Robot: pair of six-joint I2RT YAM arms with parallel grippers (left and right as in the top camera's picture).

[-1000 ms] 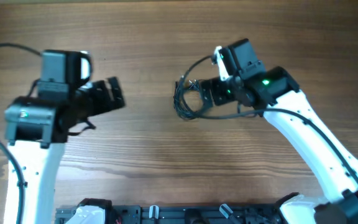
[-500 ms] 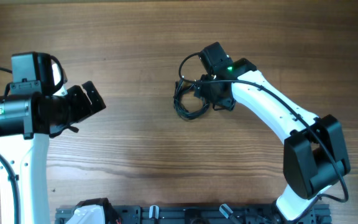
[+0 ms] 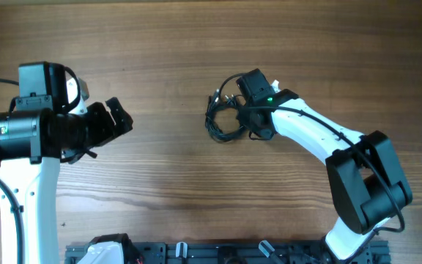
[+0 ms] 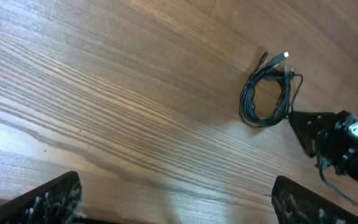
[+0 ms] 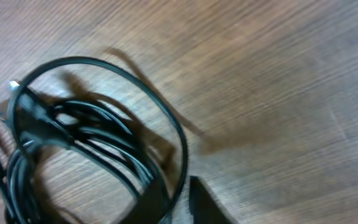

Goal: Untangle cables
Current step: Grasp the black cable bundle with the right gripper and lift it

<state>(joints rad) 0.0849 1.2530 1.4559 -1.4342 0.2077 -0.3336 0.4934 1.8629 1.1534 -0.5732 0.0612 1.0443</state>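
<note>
Right tool [image 3: 245, 122] tighter on cables [image 3: 211, 123], plugs far-side

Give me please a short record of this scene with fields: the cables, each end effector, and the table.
cables: one small looped bundle of thin dark wires, silvery plugs at one end, on the wooden table
left end effector: open, holding nothing, apart from the cables
right end effector: closed on a strand at the bundle's edge
untangling: not yet done
</note>
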